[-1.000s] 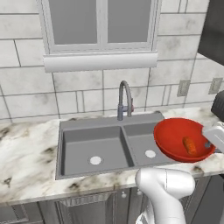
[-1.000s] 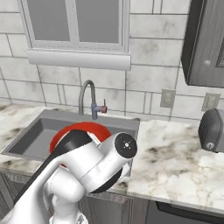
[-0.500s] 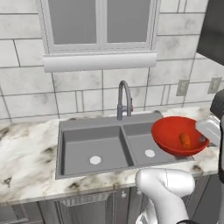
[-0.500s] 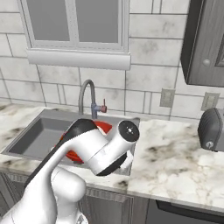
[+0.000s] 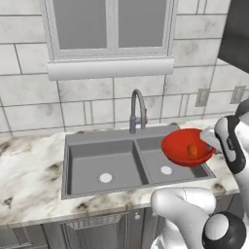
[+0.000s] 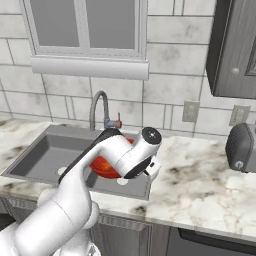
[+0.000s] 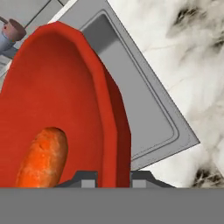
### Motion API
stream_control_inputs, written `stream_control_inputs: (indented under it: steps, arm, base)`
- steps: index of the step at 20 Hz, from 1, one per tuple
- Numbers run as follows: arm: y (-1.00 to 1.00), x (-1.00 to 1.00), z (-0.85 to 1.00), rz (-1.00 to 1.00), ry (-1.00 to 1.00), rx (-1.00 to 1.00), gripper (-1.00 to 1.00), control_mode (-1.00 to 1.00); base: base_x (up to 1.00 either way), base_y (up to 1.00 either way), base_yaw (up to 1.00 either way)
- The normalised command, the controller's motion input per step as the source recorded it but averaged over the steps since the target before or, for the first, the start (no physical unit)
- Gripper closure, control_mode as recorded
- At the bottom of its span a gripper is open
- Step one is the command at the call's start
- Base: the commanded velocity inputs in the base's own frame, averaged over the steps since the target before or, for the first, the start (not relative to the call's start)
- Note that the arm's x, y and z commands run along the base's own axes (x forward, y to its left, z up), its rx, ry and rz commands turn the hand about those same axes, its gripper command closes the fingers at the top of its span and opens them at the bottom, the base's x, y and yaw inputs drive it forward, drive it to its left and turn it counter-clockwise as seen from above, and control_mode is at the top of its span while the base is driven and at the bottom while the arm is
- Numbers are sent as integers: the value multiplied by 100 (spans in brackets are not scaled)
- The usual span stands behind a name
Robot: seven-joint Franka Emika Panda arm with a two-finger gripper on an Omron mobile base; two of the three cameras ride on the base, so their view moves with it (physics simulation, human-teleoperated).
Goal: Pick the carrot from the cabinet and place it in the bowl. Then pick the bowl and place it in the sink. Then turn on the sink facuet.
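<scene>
The red bowl [image 5: 181, 145] hangs tilted over the right basin of the grey sink [image 5: 92, 146], with the orange carrot [image 5: 193, 151] lying inside it. My gripper [image 5: 208, 141] is shut on the bowl's right rim. In the hand view the rim of the bowl [image 7: 57, 87] runs between my fingertips [image 7: 88, 179], the gripper [image 7: 113, 179] is clamped on it, and the carrot [image 7: 43, 157] rests against the inner wall. The gooseneck faucet [image 5: 137, 108] stands behind the sink. My arm hides most of the bowl [image 6: 101, 165] in the right base view. The dark cabinet [image 6: 240, 50] hangs at the upper right.
Marble counter [image 5: 29, 175] flanks the sink on both sides. A dark appliance [image 6: 243, 147] sits on the counter at the far right, under wall outlets [image 6: 190, 111]. A window ledge [image 5: 109, 67] juts out above the faucet.
The gripper has carried the bowl and carrot leftward from the counter's edge to above the right basin. The arm has swung with it.
</scene>
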Motion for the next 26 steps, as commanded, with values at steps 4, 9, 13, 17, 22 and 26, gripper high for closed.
stream_control_inputs:
  steps: [4, 9, 13, 17, 22, 26]
  arm:
    - [5, 84, -78, 0, 1, -8, 100, -100]
    - [0, 63, -46, -3, 1, 2, 100, -100]
    - [1, 40, -28, -4, 0, 6, 100, -100]
    - [0, 35, -32, -7, 3, 7, 100, -100]
    - [4, 23, -38, -9, 11, 3, 100, -100]
    - [6, 11, -23, -15, 11, 0, 100, -100]
  base:
    - [0, 0, 0]
    - [0, 0, 0]
    - [0, 0, 0]
    - [0, 0, 0]
    - [0, 0, 0]
    - [0, 0, 0]
